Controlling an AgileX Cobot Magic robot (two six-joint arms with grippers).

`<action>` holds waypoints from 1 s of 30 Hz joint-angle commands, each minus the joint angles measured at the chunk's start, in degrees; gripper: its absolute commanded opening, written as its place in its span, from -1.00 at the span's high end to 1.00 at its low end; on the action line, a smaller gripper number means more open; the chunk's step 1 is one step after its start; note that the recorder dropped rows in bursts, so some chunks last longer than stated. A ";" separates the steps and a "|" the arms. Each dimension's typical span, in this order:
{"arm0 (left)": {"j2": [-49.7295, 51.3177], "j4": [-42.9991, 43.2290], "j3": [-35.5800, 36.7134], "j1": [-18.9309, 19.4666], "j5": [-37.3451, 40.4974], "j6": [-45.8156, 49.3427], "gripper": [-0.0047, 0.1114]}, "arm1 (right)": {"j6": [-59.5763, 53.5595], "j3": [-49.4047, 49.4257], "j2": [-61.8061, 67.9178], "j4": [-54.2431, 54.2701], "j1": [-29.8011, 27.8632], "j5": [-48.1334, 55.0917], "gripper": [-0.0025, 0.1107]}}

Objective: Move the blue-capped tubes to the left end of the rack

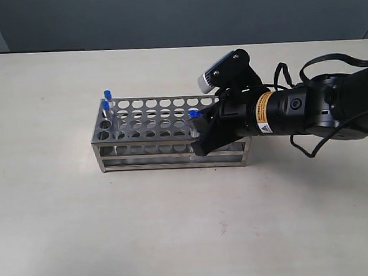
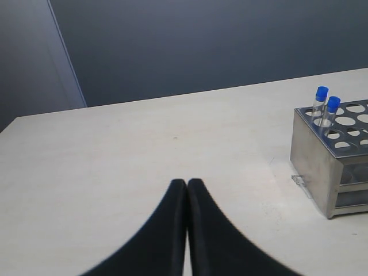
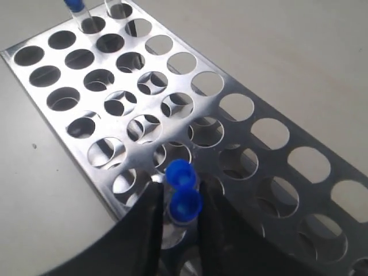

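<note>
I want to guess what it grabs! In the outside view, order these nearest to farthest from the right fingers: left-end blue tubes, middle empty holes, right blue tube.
1. Right blue-capped tube: at the right fingers.
2. Middle empty holes: centre of the rack.
3. Front left-end tube and back left-end tube: rack's left end, too close to call.

text: none legible | yellow label (image 1: 265, 111) on right arm (image 1: 332, 104): unreadable

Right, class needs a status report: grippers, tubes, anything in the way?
Left gripper shut, off the rack. Right gripper straddling two blue-capped tubes right of middle, grip unconfirmed. Two tubes already at left end. No obstruction seen.
</note>
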 commanded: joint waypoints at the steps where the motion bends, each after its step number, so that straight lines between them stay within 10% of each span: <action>1: -0.30 0.11 -0.18 -0.16 -0.07 -0.03 0.90 | -0.27 -0.37 -0.08 -0.01 -0.21 -0.09 0.77; 13: -0.30 0.11 -0.18 -0.16 -0.07 -0.03 0.90 | -0.27 -4.10 -13.55 -3.96 -0.21 -0.28 0.97; 30: -0.30 0.11 -0.18 -0.16 -0.07 -0.03 0.90 | 7.36 -24.77 7.18 -14.00 12.16 -5.18 0.97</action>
